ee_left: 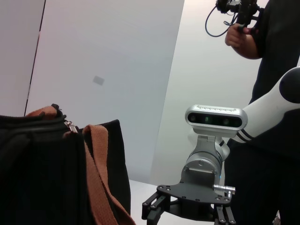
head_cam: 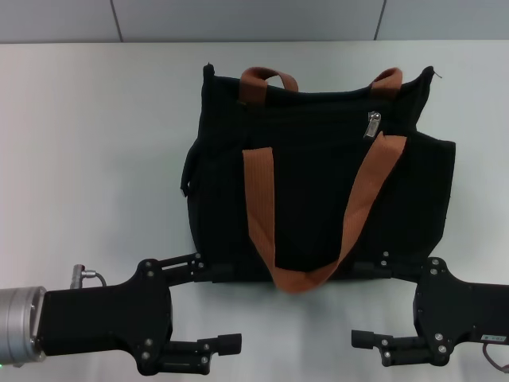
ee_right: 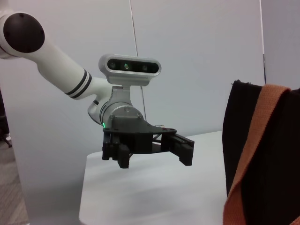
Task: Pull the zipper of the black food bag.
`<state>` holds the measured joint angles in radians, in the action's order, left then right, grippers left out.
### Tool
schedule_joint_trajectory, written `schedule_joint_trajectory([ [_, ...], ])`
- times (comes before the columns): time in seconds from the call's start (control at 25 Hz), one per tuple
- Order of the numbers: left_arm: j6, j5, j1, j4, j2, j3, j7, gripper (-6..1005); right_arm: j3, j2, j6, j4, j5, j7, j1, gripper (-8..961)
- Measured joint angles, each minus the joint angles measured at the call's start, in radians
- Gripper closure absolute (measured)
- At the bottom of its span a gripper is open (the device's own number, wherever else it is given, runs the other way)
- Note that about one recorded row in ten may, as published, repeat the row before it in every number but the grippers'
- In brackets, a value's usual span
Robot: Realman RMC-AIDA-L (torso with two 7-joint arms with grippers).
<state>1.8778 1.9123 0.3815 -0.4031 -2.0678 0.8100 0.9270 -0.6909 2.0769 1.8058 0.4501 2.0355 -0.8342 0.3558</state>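
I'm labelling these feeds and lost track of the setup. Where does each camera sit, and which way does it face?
Head: above, looking down on the table, bag and zipper; left gripper and right gripper, both open, show near its front edge.
Left wrist: low beside the bag, facing across to the right gripper; a bystander stands behind.
Right wrist: low on the opposite side, facing the left gripper.
All views share the bag.
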Motion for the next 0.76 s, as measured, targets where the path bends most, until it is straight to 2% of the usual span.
schedule_joint_trajectory([
  [0.76,-0.009,0.013,-0.002,0.001,0.002,0.0,-0.005,180,0.001,0.002,-0.002,-0.001,0.0,0.003,0.009,127],
])
